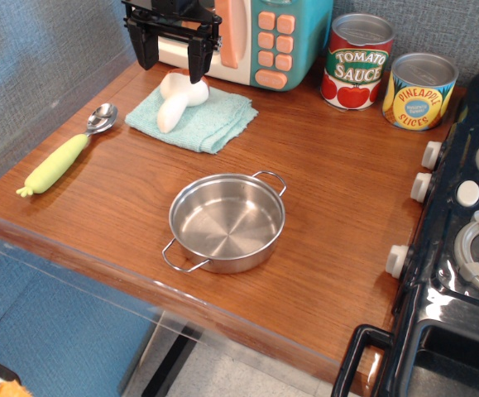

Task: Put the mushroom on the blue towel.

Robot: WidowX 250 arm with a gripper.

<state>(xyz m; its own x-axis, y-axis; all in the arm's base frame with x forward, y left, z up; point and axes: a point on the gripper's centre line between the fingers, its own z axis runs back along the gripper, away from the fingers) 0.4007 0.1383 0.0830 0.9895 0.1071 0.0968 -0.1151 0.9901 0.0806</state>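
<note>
The mushroom (175, 101) lies on its side on the blue towel (210, 122) at the back left of the counter. Only its cream-white stem and underside show; the reddish-brown cap is turned away. My gripper (170, 60) hangs just above and behind the mushroom, in front of the toy microwave. It is open and empty, with its two black fingers (197, 61) spread apart and clear of the mushroom.
A steel pan (227, 220) stands mid-counter. A yellow-green handled spoon (65, 156) lies at the left. A toy microwave (272, 37), a tomato sauce can (356, 62) and a pineapple can (419, 91) line the back. A black stove (471, 240) is at the right.
</note>
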